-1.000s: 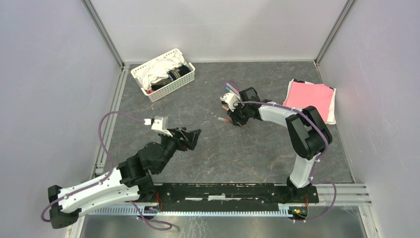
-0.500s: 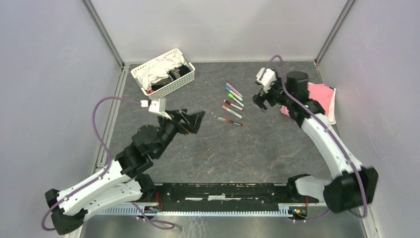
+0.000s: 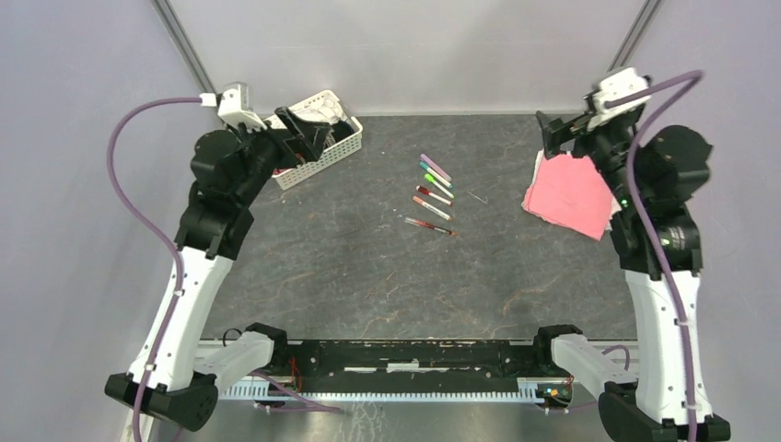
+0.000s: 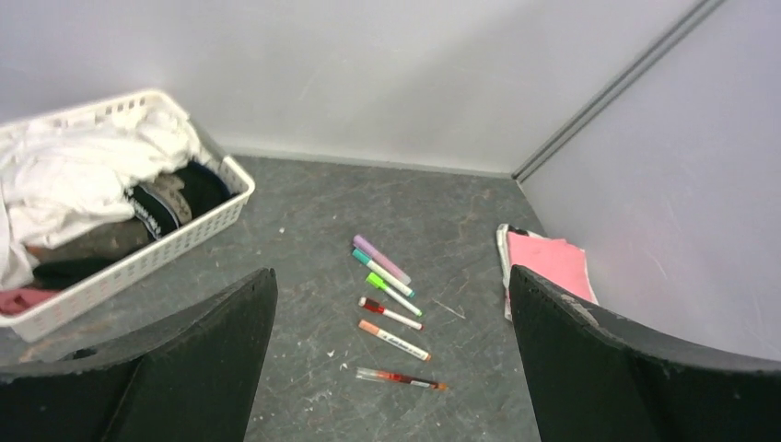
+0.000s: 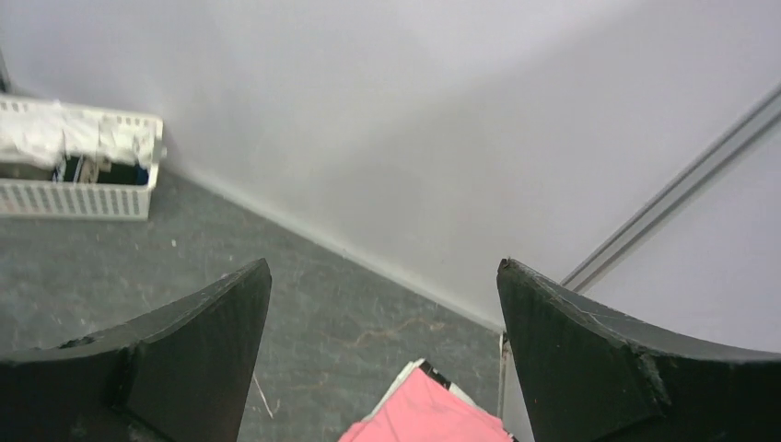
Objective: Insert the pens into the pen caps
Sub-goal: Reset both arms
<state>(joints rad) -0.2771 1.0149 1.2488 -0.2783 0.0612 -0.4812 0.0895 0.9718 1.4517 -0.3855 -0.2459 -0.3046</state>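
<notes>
Pens [image 3: 433, 193] lie in a row at centre of table [image 3: 368, 276]. L gripper [image 3: 302, 135] up high by basket [image 3: 322, 164] w/ clothes [image 4: 74, 175], jaws wide, nothing in them. R gripper [image 3: 553, 135] up high by pink cloth [image 3: 571, 195], jaws wide, nothing held. Both well apart from pens.

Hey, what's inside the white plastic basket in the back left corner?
The white slatted plastic basket holds crumpled white cloth, dark fabric and a reddish scrap at one end. Whatever lies beneath that pile, including the basket floor, is covered.
</notes>
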